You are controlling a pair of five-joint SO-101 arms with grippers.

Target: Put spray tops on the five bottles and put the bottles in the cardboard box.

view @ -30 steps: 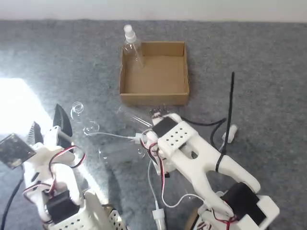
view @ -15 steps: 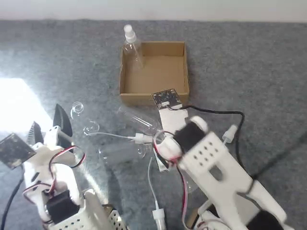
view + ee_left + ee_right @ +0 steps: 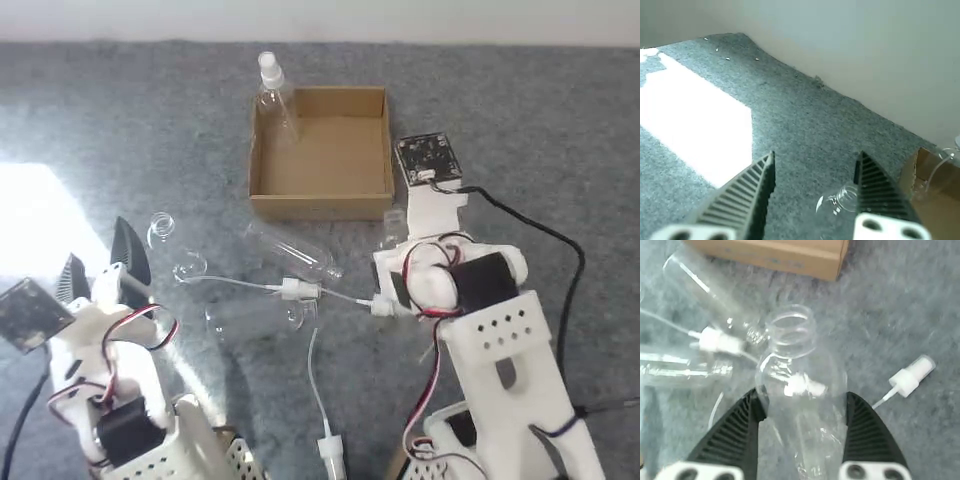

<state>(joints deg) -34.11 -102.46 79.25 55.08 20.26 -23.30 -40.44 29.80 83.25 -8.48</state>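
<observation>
**Gripping an uncapped bottle just off the box**

Standing by the table, I see the right gripper [image 3: 802, 402] with its two black fingers [image 3: 747, 415] pressed against either side of a clear uncapped bottle [image 3: 800, 365]. It pinches the bottle around the body, and the open mouth points toward the cardboard box [image 3: 775, 255]. From above, the held bottle sits just off the box's near right corner, under the wrist's camera board [image 3: 428, 160].

A loose spray top [image 3: 910, 379] lies on the grey carpet [image 3: 900, 300] near the held bottle, not touching it. On the other side, a second spray top [image 3: 300, 290] lies with its thin tube trailing. It sits between two clear bottles on their sides. The far lying bottle [image 3: 290, 250] is near the box's front wall, and the near lying bottle [image 3: 255, 315] is closer to the arms. A third spray top [image 3: 385, 305] lies beside the right arm's wrist, and a fourth spray top [image 3: 330, 452] lies near the table's front edge.

A capped bottle [image 3: 272, 95] stands at the box's far left corner, white sprayer on.

Well to the left, the left gripper [image 3: 815, 195] hangs over the carpet with its jaws spread wide. One bottle mouth [image 3: 160, 228] shows on the carpet just ahead of it.
</observation>
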